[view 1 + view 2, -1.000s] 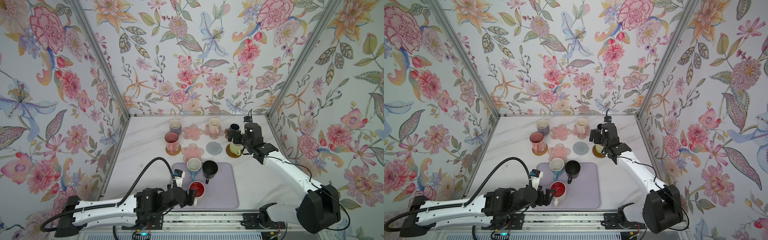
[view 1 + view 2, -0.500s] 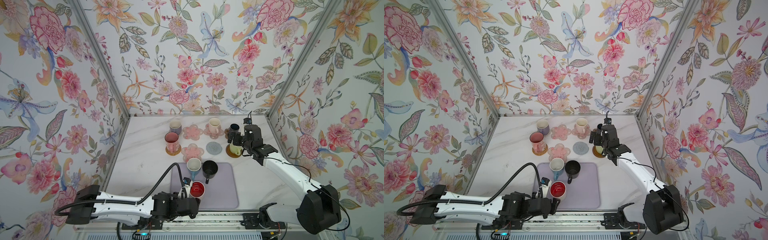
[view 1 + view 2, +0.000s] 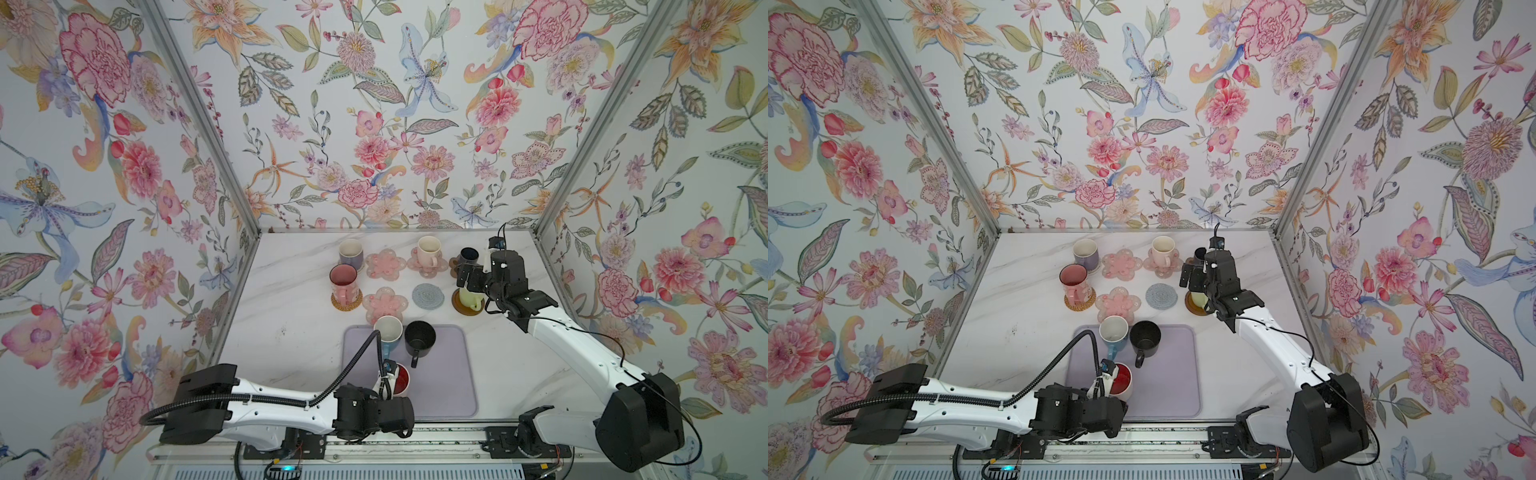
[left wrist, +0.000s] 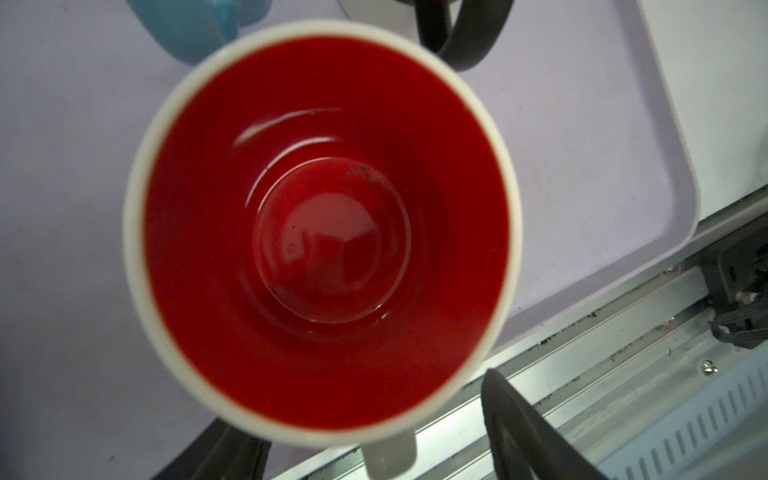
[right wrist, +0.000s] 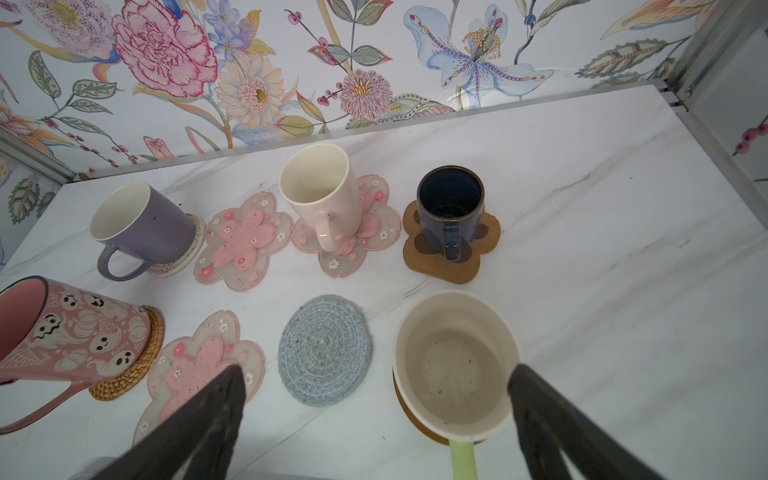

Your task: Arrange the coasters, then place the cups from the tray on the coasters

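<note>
The white mug (image 4: pixel 324 232) is glossy red inside, and the tray (image 4: pixel 582 174) is pale lavender. The pink mug (image 5: pixel 75 332) bears white ghosts and pumpkins. The desk (image 5: pixel 602 257) is white marble with grey veins, and the walls (image 3: pixel 374 104) are flowered in pink, orange and blue.
</note>
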Tool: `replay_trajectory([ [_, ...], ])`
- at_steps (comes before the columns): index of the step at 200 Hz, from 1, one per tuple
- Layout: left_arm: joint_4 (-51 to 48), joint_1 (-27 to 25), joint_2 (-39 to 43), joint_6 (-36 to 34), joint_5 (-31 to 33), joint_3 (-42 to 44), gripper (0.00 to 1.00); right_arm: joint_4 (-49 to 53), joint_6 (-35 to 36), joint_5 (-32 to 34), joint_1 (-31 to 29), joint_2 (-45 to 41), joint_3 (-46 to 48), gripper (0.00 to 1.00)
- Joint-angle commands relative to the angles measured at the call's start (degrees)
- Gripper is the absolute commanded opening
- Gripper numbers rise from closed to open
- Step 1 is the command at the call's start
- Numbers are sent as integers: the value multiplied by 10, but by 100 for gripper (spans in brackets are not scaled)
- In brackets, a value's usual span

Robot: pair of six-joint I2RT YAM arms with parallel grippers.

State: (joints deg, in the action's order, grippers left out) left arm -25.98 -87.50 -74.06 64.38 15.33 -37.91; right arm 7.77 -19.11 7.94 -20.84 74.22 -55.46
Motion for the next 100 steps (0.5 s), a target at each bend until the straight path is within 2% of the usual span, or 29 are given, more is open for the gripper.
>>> replay_trajectory([
  [1, -13, 10, -9, 1, -8, -9, 76, -11, 5, -9, 4, -7, 9, 99],
  [71, -13, 43, -30, -21, -17, -16, 64, -14, 7, -19, 7, 2, 6, 99],
  [100, -18, 54, -32, -27, -17, -20, 55, -14, 7, -22, 9, 4, 4, 99],
])
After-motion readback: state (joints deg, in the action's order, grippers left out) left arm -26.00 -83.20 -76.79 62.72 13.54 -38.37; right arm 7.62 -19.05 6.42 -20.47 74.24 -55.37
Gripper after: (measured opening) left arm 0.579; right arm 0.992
